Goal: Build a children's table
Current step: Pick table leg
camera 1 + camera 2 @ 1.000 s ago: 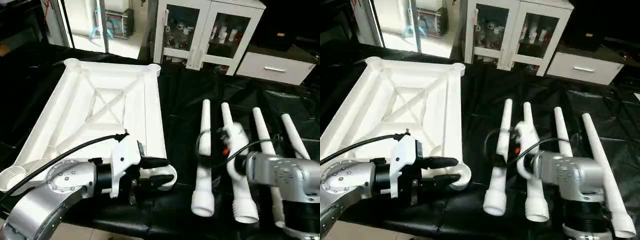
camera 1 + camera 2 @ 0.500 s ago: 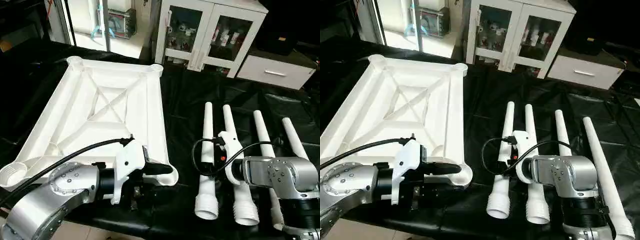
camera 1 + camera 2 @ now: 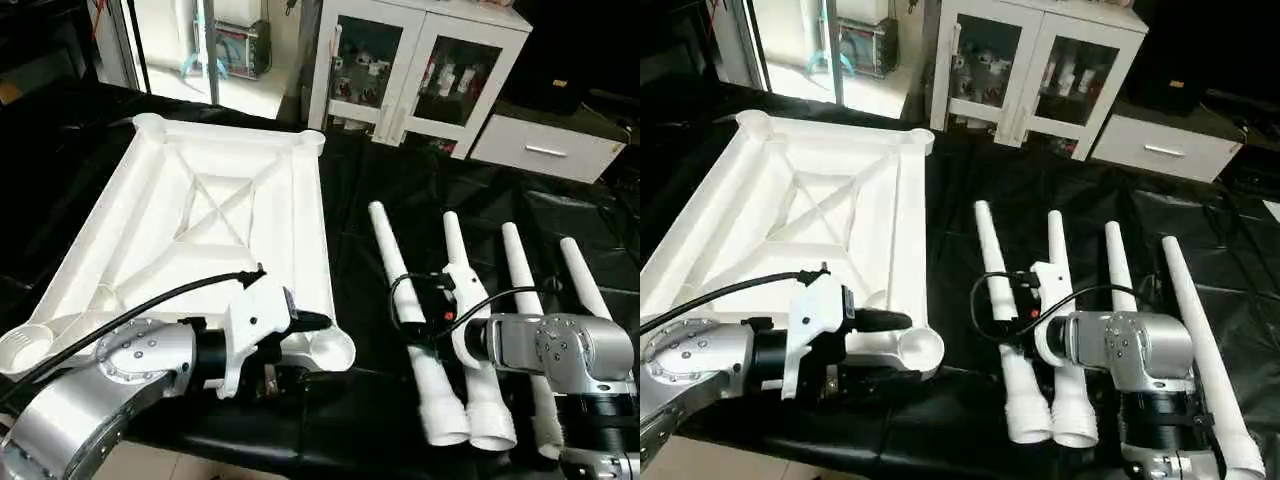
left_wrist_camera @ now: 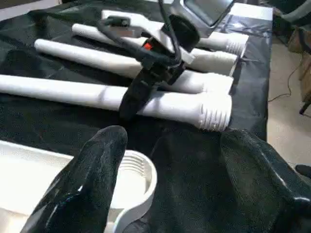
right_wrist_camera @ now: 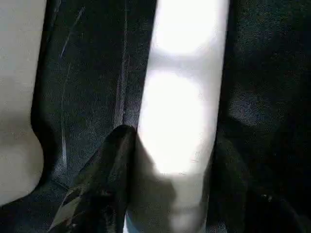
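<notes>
Left eye view shows the white top (image 3: pixel 215 235) lying upside down on the left of the black-covered table (image 3: pixel 400 175), its X-ribs up and round sockets at the corners. My left gripper (image 3: pixel 300 345) sits at the near right corner socket (image 3: pixel 330 348). One black finger lies over the socket's rim and the other sits lower, at the top's near edge. In the left wrist view my left fingers (image 4: pixel 92 174) stand spread, one over the threaded socket and the other out over the black cover, with nothing between them.

To the right of the top, four white legs lie on the cover with their wide ends toward me. The leftmost leg (image 3: pixel 405 310) slants, its thin tip leaning toward the top and its wide end touching that of the next leg (image 3: pixel 468 320). My right gripper (image 3: pixel 418 335) points down over the slanted leg. In the right wrist view my right fingers (image 5: pixel 104 179) sit one on each side of that leg, close against it, though I cannot tell if they pinch it. The two remaining legs (image 3: pixel 555 300) lie further right, partly behind my right forearm.

Behind the table stand a white glass-door cabinet (image 3: pixel 420 70) and a low drawer unit (image 3: pixel 545 150).
</notes>
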Robot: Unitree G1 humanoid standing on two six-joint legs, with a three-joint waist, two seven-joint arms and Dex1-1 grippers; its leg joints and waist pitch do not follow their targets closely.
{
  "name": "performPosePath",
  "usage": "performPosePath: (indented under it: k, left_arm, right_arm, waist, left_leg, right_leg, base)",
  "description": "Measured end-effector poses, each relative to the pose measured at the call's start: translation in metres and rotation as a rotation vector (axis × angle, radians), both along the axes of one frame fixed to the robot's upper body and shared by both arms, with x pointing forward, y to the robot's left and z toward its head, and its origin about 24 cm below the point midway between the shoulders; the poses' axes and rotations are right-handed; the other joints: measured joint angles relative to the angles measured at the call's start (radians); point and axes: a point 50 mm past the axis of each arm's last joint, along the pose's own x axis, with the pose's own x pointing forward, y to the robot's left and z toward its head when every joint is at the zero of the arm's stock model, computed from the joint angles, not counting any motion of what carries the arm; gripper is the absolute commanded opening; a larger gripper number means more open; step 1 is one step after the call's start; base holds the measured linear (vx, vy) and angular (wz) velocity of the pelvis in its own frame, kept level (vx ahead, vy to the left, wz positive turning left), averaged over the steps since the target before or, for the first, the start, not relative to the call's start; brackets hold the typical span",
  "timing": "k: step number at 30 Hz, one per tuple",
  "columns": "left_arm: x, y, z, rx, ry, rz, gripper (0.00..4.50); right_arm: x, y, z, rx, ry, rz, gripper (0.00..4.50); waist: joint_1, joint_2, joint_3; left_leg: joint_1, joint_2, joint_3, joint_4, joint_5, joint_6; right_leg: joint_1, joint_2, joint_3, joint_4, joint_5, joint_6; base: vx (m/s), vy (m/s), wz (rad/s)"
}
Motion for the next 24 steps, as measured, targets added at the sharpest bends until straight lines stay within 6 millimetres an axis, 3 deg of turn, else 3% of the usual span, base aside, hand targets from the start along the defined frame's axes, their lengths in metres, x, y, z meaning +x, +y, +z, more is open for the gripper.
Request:
performPosePath:
  k: [5, 8, 13, 17, 19, 24]
  left_arm:
    - [0.015, 0.005, 0.005, -0.003, -0.057, 0.103, 3.9]
    - [0.032, 0.013, 0.016, -0.045, -0.113, 0.222, 4.18]
    - [0.041, 0.013, 0.028, -0.173, -0.103, 0.29, 4.5]
    - [0.053, 0.006, 0.039, -0.312, -0.087, 0.354, 4.5]
    - [0.059, 0.0, 0.051, -0.423, -0.054, 0.363, 4.5]
    - [0.057, -0.009, 0.062, -0.562, 0.029, 0.32, 4.5]
  right_arm:
    - [0.005, 0.002, 0.005, 0.126, -0.033, -0.076, 1.8]
    - [0.019, 0.002, 0.032, 0.247, -0.142, -0.093, 1.77]
    - [0.024, -0.001, 0.065, 0.364, -0.294, -0.04, 1.75]
    - [0.021, -0.001, 0.072, 0.459, -0.315, -0.006, 1.75]
    - [0.018, 0.0, 0.087, 0.546, -0.387, 0.04, 1.75]
    - [0.015, -0.002, 0.12, 0.674, -0.524, 0.135, 1.75]
  waist:
    - [-0.001, 0.006, 0.004]
    - [-0.003, 0.014, 0.009]
    - [0.004, 0.013, 0.009]
    - [0.014, 0.013, 0.009]
    - [0.024, 0.013, 0.009]
    - [0.027, 0.007, 0.009]
  left_leg:
    - [0.0, 0.0, 0.0, 0.0, 0.0, 0.0]
    - [0.0, 0.001, 0.0, 0.0, 0.002, 0.0]
    - [-0.001, 0.001, 0.0, 0.0, 0.003, -0.001]
    - [-0.003, 0.001, 0.0, 0.001, 0.002, -0.001]
    - [-0.003, 0.001, 0.0, 0.001, 0.003, -0.001]
    - [-0.005, 0.002, 0.002, 0.001, 0.003, -0.001]
  right_leg:
    - [-0.002, 0.0, 0.0, 0.002, 0.002, -0.001]
    - [-0.003, 0.0, 0.0, 0.003, 0.003, -0.002]
    - [-0.003, 0.0, -0.001, 0.001, 0.002, -0.002]
    - [-0.003, 0.0, -0.001, 0.0, 0.002, -0.002]
    - [-0.004, 0.0, -0.001, 0.0, 0.002, -0.002]
    - [-0.003, 0.0, -0.002, 0.001, 0.002, -0.002]
  base:
    - [0.0, 0.0, 0.0]
    - [0.0, 0.0, 0.0]
    - [0.0, 0.0, 0.0]
    - [0.0, 0.0, 0.0]
    - [0.0, 0.0, 0.0]
    - [0.0, 0.0, 0.0]
